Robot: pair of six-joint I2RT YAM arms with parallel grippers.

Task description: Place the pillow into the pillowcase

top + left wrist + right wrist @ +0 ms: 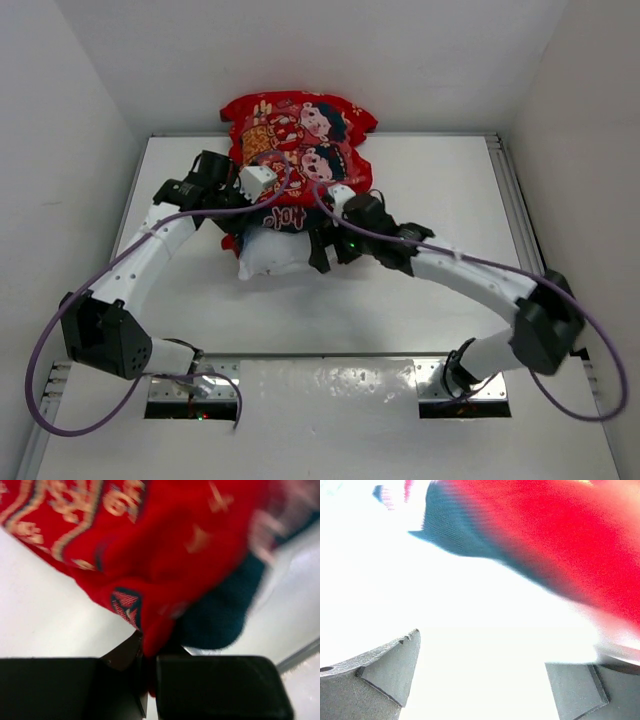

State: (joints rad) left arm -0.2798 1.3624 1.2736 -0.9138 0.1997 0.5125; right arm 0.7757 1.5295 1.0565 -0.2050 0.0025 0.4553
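The red pillowcase (295,135) lies at the table's far middle, most of the white pillow (278,255) inside it; only the pillow's near end sticks out of the case's near edge. My left gripper (232,205) is at the case's near-left corner, shut on a fold of the red fabric (150,630). My right gripper (322,250) is open at the pillow's near-right end, its fingers (395,665) wide apart over the bright white pillow (480,645), with the case's red and dark teal edge (530,535) beyond.
The white table (440,180) has a metal rail (510,210) along its right side. White walls close in at the back and both sides. The arm bases sit at the near edge.
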